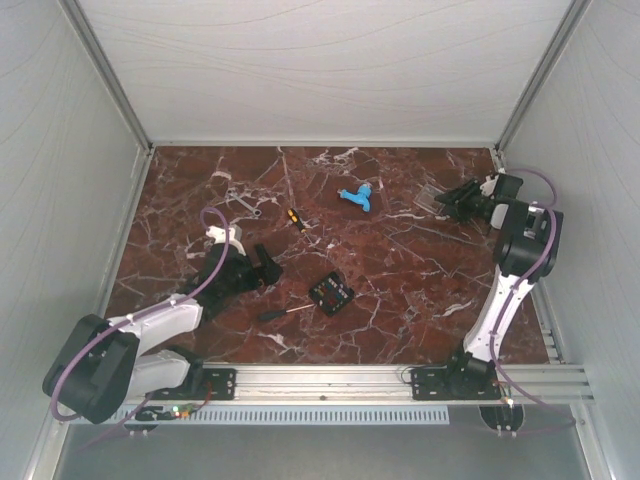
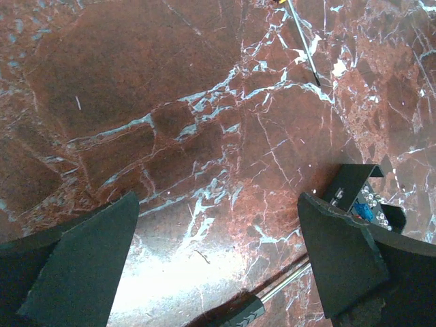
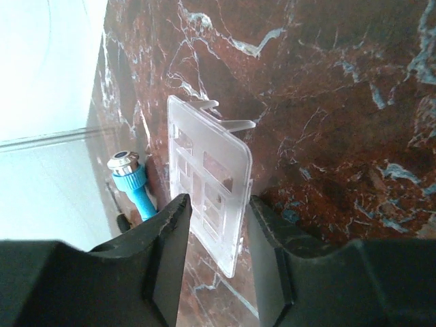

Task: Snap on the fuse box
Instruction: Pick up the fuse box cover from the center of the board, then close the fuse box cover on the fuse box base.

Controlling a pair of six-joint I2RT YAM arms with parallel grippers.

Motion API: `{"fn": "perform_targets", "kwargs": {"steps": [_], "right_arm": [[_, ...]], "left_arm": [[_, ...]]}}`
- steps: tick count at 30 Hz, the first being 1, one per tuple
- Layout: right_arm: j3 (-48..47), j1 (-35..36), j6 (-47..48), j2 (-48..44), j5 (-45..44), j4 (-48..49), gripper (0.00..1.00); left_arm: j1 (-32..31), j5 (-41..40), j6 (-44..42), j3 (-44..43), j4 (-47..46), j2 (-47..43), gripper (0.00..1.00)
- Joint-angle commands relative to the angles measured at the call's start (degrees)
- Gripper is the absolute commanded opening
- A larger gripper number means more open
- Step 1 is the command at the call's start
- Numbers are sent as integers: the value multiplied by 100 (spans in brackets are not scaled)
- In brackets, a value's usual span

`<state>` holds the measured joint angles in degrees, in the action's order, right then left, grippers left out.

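Observation:
The fuse box [image 1: 330,293], a small black square box with coloured bits inside, lies on the marble table [image 1: 400,300] near the middle. In the left wrist view one corner of it [image 2: 359,195] shows behind my right finger. Its clear square cover [image 1: 431,198] lies at the back right. My right gripper [image 1: 455,204] is open, its jaws narrowly apart on either side of the cover's [image 3: 208,184] near end. My left gripper [image 1: 262,268] is open and empty, left of the fuse box, low over bare marble [image 2: 218,259].
A black-handled screwdriver [image 1: 280,313] lies between my left gripper and the fuse box; its shaft [image 2: 289,281] shows between my fingers. A small yellow-and-black screwdriver [image 1: 296,218], a wrench [image 1: 246,205] and a light-blue plastic piece [image 1: 356,197] lie further back. White walls enclose the table.

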<state>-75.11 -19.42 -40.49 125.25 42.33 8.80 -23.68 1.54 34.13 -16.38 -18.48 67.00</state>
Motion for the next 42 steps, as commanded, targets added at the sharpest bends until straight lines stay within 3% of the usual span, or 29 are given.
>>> {"fn": "perform_targets", "kwargs": {"steps": [1,7,12,17,25,30,35,42], "right_arm": [[67,-12,-207,254,337,436,31],[471,-29,-415,-228,852,1115,14],[1052,-14,-551,-952,1100,1513,7],[1755,100,-701,-1656,1274,1682,2],[2770,633,-843,-2683,1357,1960,1],[3167,875,-791,-3167,1391,1920,1],[3314,1080,-602,-3438,1413,1706,1],[3325,1344,-522,-3435,1445,1634,1]], "left_arm": [[22,109,-117,8,-445,-29,100],[22,588,-113,-7,-560,-97,97],[-17,1125,13,-236,-579,-101,89],[-436,1036,-53,-731,-316,221,83],[-1201,434,-588,-2080,441,1338,77],[-1395,628,-860,-2684,755,2202,62],[-1612,743,-980,-3008,901,2697,50],[-1671,929,-969,-2990,817,2769,46]]}}
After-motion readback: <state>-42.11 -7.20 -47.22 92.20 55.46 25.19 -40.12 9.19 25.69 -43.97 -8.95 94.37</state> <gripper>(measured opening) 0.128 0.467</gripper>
